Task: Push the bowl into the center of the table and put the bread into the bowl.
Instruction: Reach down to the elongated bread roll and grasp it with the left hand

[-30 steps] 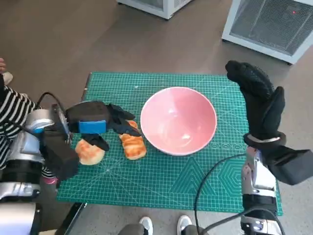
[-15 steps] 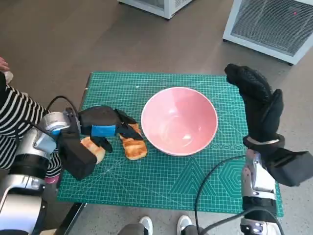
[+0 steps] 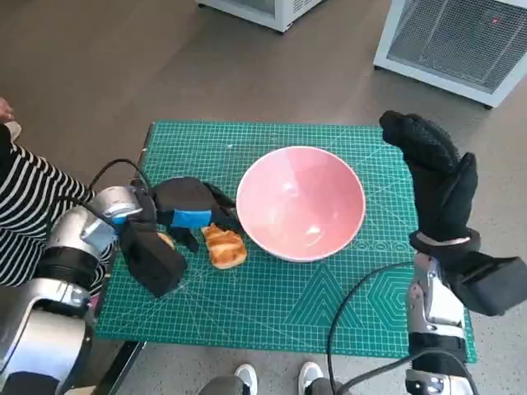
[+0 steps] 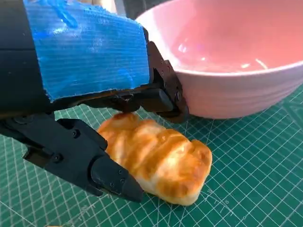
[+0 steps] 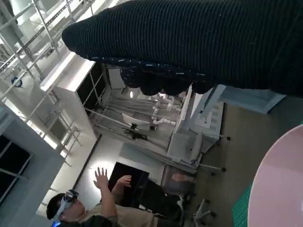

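The pink bowl [image 3: 300,202] stands on the green mat [image 3: 329,304], a little right of its middle. A golden bread roll [image 3: 224,245] lies flat just left of the bowl. My left hand [image 3: 193,212] hangs over the roll with fingers spread. In the left wrist view the roll [image 4: 156,158] lies between a lower finger [image 4: 94,165] and the upper fingers [image 4: 161,99], close to the bowl's wall [image 4: 236,94]. A second roll [image 3: 165,239] peeks out beneath the left wrist. My right hand [image 3: 436,173] is raised, open and empty, over the mat's right edge.
A person in a striped sleeve [image 3: 25,206] sits at the left of the table. White shoes [image 3: 247,378] show below the front edge. White appliances [image 3: 461,37] stand on the floor beyond. The right wrist view shows a person [image 5: 71,208] with raised hands.
My left hand has come down over the roll beside the bowl, and now straddles it. The right hand and the bowl have stayed put.
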Tool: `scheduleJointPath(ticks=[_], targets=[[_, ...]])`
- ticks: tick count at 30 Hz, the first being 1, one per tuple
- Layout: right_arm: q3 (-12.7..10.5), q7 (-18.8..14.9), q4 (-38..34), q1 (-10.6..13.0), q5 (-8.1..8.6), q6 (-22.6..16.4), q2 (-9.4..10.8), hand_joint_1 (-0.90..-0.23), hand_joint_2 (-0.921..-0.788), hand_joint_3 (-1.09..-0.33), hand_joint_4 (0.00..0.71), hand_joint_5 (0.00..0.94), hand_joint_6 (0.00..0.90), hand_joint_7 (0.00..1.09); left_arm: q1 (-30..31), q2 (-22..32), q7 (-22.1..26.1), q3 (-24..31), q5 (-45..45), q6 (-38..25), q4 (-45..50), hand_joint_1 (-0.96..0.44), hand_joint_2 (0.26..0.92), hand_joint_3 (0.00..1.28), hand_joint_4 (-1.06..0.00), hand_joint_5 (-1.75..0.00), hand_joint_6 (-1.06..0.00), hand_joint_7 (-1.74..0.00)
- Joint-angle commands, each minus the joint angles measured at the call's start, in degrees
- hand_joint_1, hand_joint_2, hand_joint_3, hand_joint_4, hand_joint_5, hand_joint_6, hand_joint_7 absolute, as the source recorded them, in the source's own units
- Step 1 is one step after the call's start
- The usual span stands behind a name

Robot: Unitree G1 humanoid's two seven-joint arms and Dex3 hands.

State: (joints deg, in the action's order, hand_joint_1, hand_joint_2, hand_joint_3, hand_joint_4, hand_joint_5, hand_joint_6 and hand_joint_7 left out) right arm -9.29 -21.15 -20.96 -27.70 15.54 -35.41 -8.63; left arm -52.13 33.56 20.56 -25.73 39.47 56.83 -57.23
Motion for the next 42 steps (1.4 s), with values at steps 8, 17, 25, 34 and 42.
scheduleJointPath(ticks=[8,17,25,34,42], targets=[[-0.3,0.58,0.27,2.56,-0.15,0.54,0.23,-0.659,-0.921,-0.737,0.165,0.006,0.083,0.46,-2.76,-2.42,-1.19,-3.37,1.22,-0.88,-4.33,-0.25,0.752,0.01,-0.55,0.0,-0.68,0.0],[-0.3,1.19,0.74,3.11,-0.4,0.75,0.25,-0.663,-0.921,-0.738,0.165,0.005,0.082,0.46,-3.6,-4.21,-0.59,-5.26,1.55,-2.81,-6.87,-0.18,0.76,0.01,-0.58,-0.01,-0.68,-0.01],[-0.3,1.56,0.9,3.39,-0.43,0.94,0.16,-0.663,-0.921,-0.738,0.166,0.004,0.081,0.47,-3.85,-3.88,-1.13,-6.75,2.36,-3.82,-7.09,-0.23,0.87,0.07,-0.78,-0.08,-0.72,-0.65],[-0.24,2.08,1.08,3.59,-0.54,1.08,0.26,-0.666,-0.921,-0.739,0.166,0.003,0.08,0.47,-4.36,-1.73,-2.87,-8.24,4.13,-4.9,-5.83,-0.02,0.917,0.05,-0.69,-1.06,-0.69,-1.14],[-0.03,2.31,1.23,3.65,-0.48,1.16,0.48,-0.67,-0.921,-0.739,0.167,0.003,0.079,0.47,-4.75,1.34,0.4,-5.86,1.16,-4.69,-2.16,0.0,0.919,0.03,-0.73,-1.1,-0.67,-1.14]])
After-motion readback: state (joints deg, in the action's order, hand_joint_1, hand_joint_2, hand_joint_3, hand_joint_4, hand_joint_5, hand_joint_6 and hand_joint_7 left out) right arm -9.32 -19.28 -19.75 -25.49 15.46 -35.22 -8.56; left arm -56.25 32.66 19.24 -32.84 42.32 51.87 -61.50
